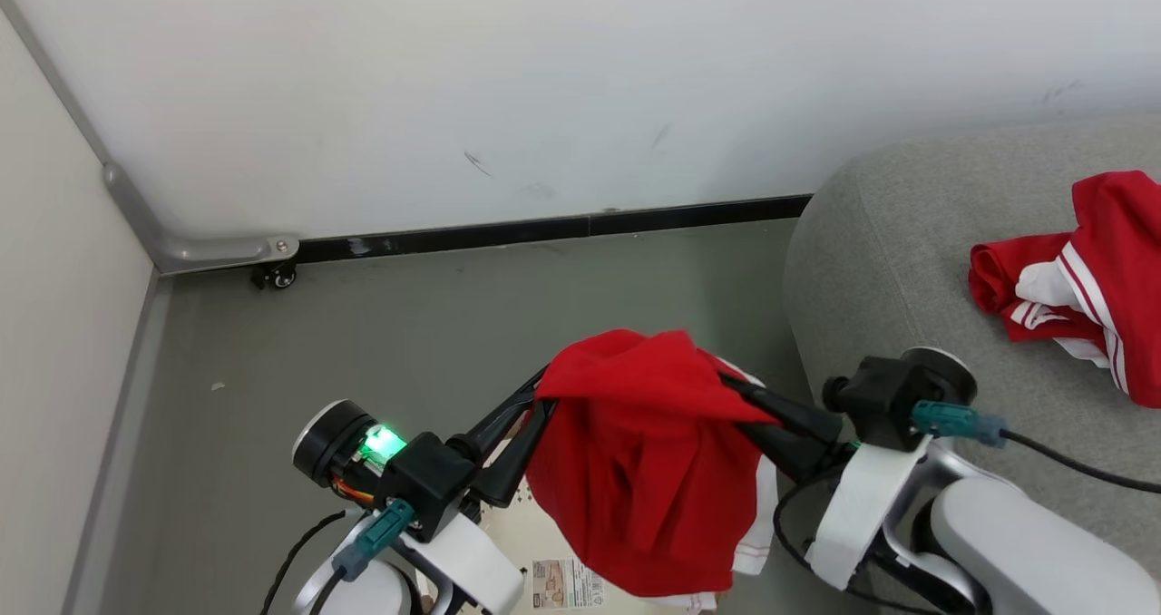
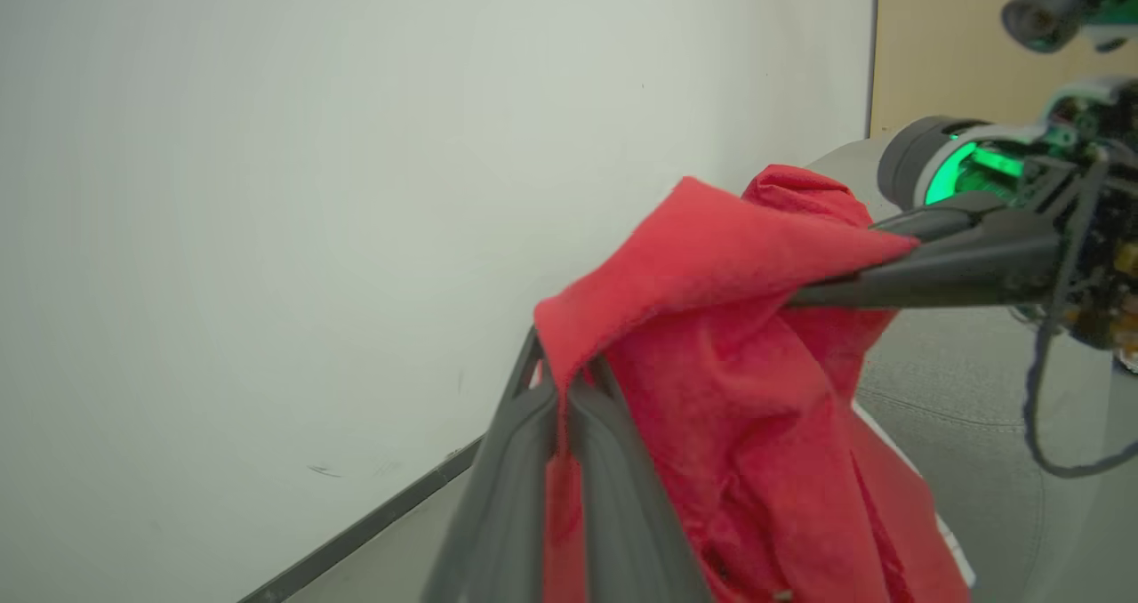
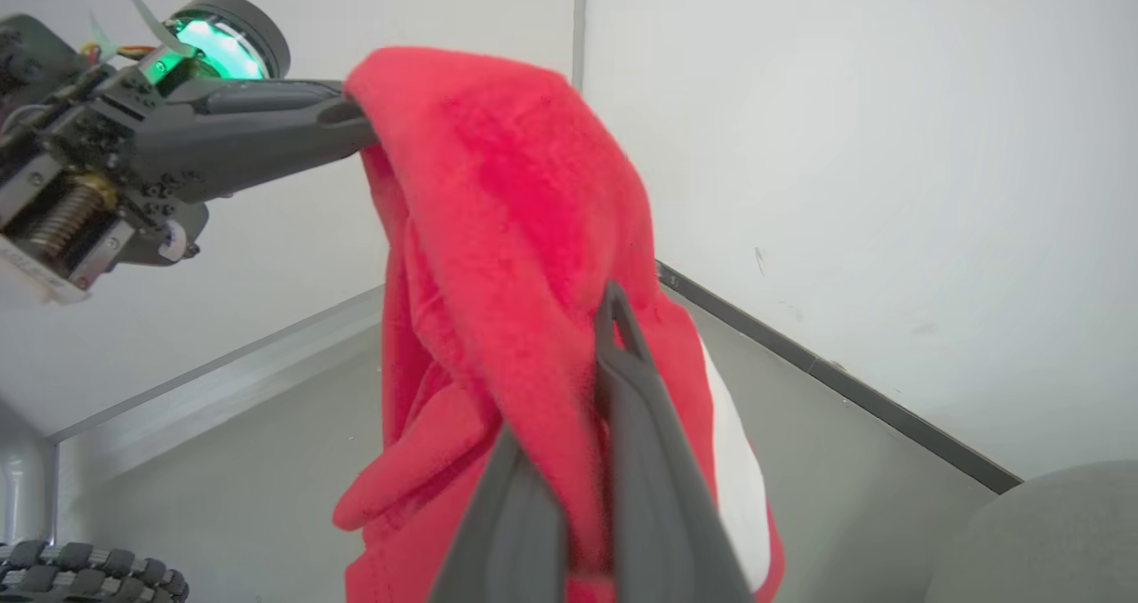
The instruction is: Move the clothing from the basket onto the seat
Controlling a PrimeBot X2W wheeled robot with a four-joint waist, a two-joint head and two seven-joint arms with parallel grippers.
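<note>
1. Left gripper (image 1: pixel 544 390) and right gripper (image 1: pixel 736 386) are each clenched on a top edge of the red garment (image 1: pixel 639 470), held in the air between them.
2. Risk: thin edge pinches could slip; the low hem may catch the edge of the seat (image 1: pixel 862 234) on the right.
3. It hangs bunched, white trim at the bottom, above the basket (image 1: pixel 521 533); other garment (image 1: pixel 1079 270) already lies on the seat.
</note>
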